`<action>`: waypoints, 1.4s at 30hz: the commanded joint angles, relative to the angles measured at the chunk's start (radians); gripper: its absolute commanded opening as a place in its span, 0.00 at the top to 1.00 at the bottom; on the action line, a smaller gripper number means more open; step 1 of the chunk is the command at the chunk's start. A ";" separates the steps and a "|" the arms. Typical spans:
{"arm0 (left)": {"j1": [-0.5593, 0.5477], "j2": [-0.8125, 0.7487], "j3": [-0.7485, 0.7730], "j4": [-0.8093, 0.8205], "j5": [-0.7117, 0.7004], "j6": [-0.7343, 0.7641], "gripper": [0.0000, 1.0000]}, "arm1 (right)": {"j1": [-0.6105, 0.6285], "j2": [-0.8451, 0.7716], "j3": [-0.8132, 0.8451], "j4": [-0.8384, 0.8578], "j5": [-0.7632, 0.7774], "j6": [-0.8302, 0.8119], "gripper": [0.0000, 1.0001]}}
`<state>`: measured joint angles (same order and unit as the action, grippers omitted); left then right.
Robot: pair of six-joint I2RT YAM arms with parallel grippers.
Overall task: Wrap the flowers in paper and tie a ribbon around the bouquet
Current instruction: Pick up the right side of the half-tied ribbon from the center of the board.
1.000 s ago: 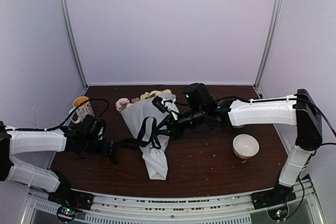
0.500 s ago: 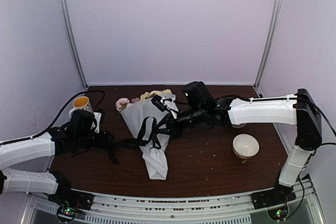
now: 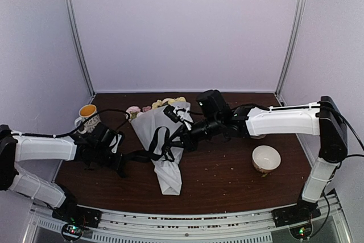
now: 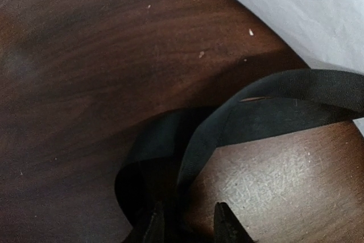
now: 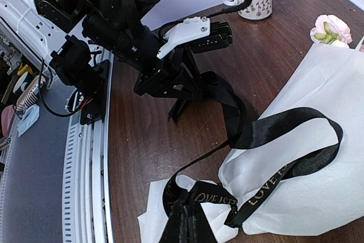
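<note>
Bouquet [image 3: 168,174]: paper cone lying on tabletop [image 3: 227,180], blooms toward the far wall, narrow end toward the arms. Ribbon [image 4: 307,89]: black, looped loosely across the cone's middle, one end trailing left. Right gripper [image 5: 185,223]: fingers closed on the ribbon beside the cone. Left gripper [image 4: 187,223]: fingers narrowly parted, ribbon running between them; cannot tell whether clamped. Mug [image 3: 88,116]: far left corner. Bowl [image 3: 266,157]: right, well apart.
</note>
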<state>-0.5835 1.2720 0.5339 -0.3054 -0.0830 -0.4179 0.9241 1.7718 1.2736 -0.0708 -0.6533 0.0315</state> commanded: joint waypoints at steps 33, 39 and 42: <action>-0.531 -0.202 0.168 0.087 0.347 0.339 1.00 | -0.031 0.048 0.075 -0.007 0.055 0.076 1.00; -0.533 -0.165 0.212 0.026 0.412 0.383 0.51 | -0.032 0.055 0.087 -0.010 0.061 0.090 1.00; -0.531 -0.204 0.178 0.050 0.315 0.371 0.36 | -0.032 0.048 0.084 -0.013 0.068 0.087 1.00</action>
<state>-1.1183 1.1011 0.7162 -0.2657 0.2752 -0.0681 0.8944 1.8210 1.3243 -0.0872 -0.6102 0.1066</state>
